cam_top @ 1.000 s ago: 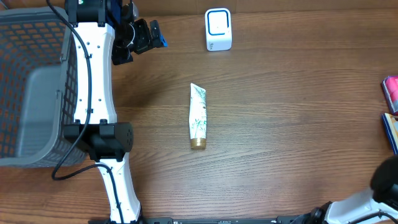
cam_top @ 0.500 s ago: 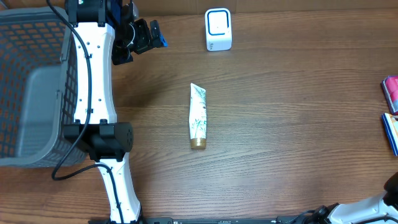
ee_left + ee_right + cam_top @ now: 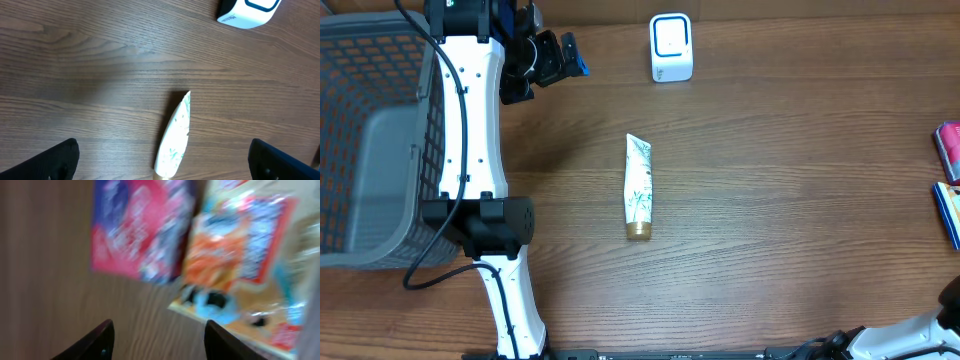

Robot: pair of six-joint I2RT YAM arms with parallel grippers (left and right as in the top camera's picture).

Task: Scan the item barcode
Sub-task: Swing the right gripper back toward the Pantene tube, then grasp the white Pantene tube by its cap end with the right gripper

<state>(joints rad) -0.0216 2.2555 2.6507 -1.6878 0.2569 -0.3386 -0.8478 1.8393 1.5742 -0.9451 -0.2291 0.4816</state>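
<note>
The left pincer [image 3: 165, 161], gaping empty, is hanging at the overhead view's upper left, apart from the tube [image 3: 639, 188] lying mid-frame, the right pincer [image 3: 156, 342] parted above blurred packets [image 3: 240, 255], so a skewed pinch is risking rolling the barcode away from the top-centre scanner [image 3: 671, 47].

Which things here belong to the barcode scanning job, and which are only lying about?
Job: white plastic tube with gold cap; white box-shaped scanner with blue window.
Lying about: grey mesh plastic basket; pink packet at the right edge.

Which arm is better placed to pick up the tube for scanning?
Left. Its open fingers point toward the tube, with the scanner near. The right wrist view shows only blurred packets, far from it.
</note>
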